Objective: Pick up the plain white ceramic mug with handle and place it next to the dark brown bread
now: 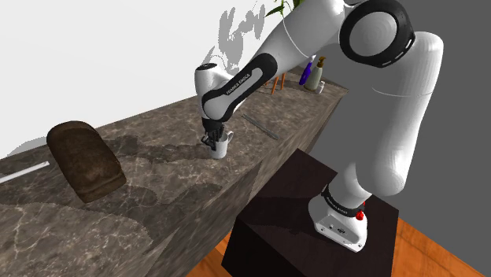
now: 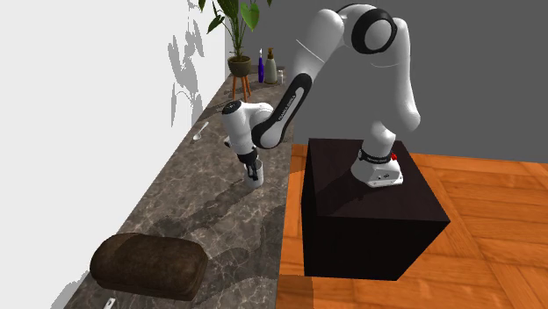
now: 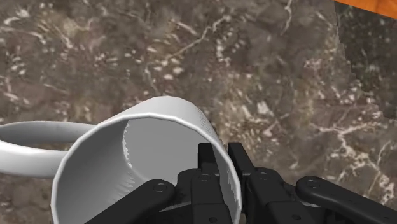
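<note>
So the all-black two-finger end effector (image 3: pixel 221 156) is clamped on the rim wall of the plain white glossy mug (image 3: pixel 159 143), one finger inside the cup and one outside. The mug's loop handle sticks out on the side away from the fingers. In the shoulder view the mug (image 1: pixel 222 147) hangs under the end effector (image 1: pixel 212 140) close to the desk's front edge, the side facing the stand. I can't tell if its base is touching the surface or just off it.

The desk (image 1: pixel 315 110) is a long slab of dark brown marble with pale veins, backed by a white wall. The dark brown bread (image 1: pixel 85 160), a rough-crusted rounded loaf, lies well apart from the mug toward the shoulder view's left. There's a wide stretch of bare marble between them, and room beside the loaf on its front side.

In the second exterior view, a potted green plant (image 2: pixel 237 26) and two small bottles (image 2: pixel 266 67) stand at the desk's far end, well away from the mug (image 2: pixel 255 174) and the bread (image 2: pixel 149 265). The black box stand (image 2: pixel 369 219) sits on an orange wood floor (image 2: pixel 492 228), just beside the desk's front edge.
</note>
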